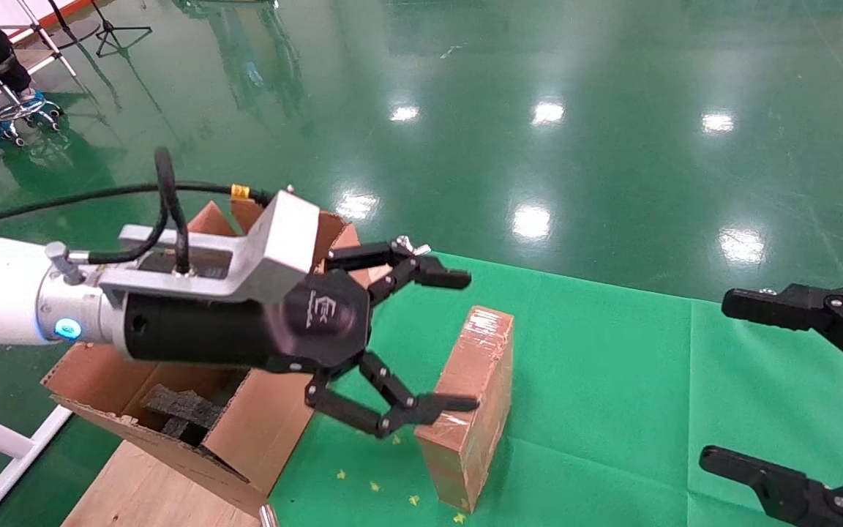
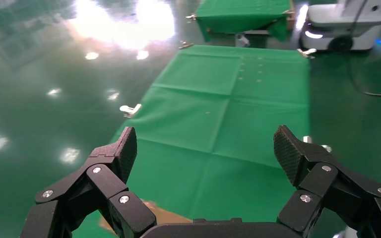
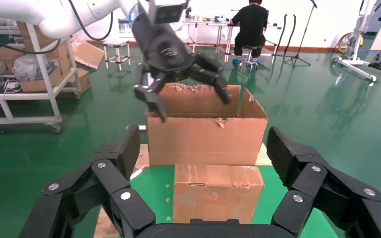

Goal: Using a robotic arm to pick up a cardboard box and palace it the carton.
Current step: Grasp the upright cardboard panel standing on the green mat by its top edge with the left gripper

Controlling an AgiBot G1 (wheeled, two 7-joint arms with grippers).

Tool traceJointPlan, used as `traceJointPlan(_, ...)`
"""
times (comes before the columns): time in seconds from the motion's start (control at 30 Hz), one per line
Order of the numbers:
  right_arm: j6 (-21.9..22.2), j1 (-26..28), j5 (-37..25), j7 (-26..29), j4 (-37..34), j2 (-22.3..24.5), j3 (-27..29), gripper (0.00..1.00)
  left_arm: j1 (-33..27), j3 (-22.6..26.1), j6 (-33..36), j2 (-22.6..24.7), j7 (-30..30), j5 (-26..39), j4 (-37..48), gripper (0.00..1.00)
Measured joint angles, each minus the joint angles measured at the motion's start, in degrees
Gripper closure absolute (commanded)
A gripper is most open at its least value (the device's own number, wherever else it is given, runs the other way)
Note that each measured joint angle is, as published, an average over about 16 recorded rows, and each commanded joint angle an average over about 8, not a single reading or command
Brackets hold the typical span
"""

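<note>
Left claw: fingers wide apart, raised above the surface, holding nothing, just beside the box.
Box: on edge beside the carton.
Right claw: apart, idle.

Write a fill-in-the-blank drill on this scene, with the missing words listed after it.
1. The left end effector has its fingers ____.
2. The cardboard box stands on a ____ cloth.
3. The dark foam blocks lie inside the ____.
4. The right end effector holds ____.

Missing words: open; green; carton; nothing
</note>
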Motion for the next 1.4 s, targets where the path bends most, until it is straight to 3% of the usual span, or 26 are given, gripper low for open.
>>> traceJointPlan(0.27,0.01,0.00,0.00,0.00,-0.01,0.00,0.00,1.00,-0.96,0.17,-1.53,-0.75,-2.27,0.90,0.64,0.00)
traceJointPlan(0.47,0.01,0.00,0.00,-0.01,-0.02,0.00,0.00,1.00,-3.52,1.78,-3.72,-1.16,-9.03,5.16,0.33,0.00)
traceJointPlan(0.7,0.01,0.00,0.00,-0.01,-0.02,0.00,-0.01,1.00,-11.92,7.51,-4.31,2.32,-25.03,16.00,-0.24,0.00)
traceJointPlan(1.03,0.01,0.01,0.01,-0.02,-0.02,0.01,-0.02,1.00,-26.13,19.28,2.70,13.91,-50.62,32.01,0.77,0.00)
traceJointPlan(1.4,0.02,0.01,0.01,-0.02,-0.02,0.01,-0.02,1.00,-31.51,29.19,6.09,20.51,-67.05,40.02,0.70,0.00)
